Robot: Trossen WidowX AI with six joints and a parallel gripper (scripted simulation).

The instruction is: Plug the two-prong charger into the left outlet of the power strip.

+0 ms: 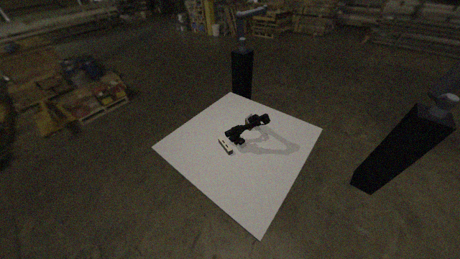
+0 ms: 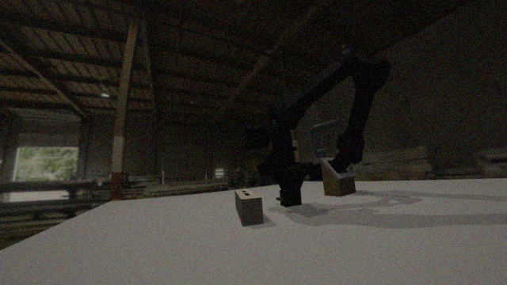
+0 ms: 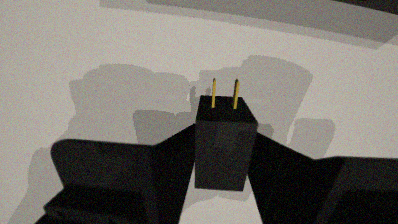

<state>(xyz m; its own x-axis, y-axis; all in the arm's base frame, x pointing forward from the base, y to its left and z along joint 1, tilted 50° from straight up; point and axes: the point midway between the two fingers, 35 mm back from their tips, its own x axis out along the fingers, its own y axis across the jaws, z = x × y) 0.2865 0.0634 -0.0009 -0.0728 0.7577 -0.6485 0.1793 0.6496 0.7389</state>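
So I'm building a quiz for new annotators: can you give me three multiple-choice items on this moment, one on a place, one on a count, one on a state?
1. Where is the power strip?
A. on the white mat
B. on the black pillar
C. in the end effector

2. How many prongs show on the charger?
A. one
B. two
C. three

3. What is the end effector doing?
A. standing open
B. shut on nothing
C. shut on the charger

Answers:
1 A, it lies on the mat beside the arm.
2 B, two yellow prongs stick out.
3 C, its fingers clamp both sides of the charger.
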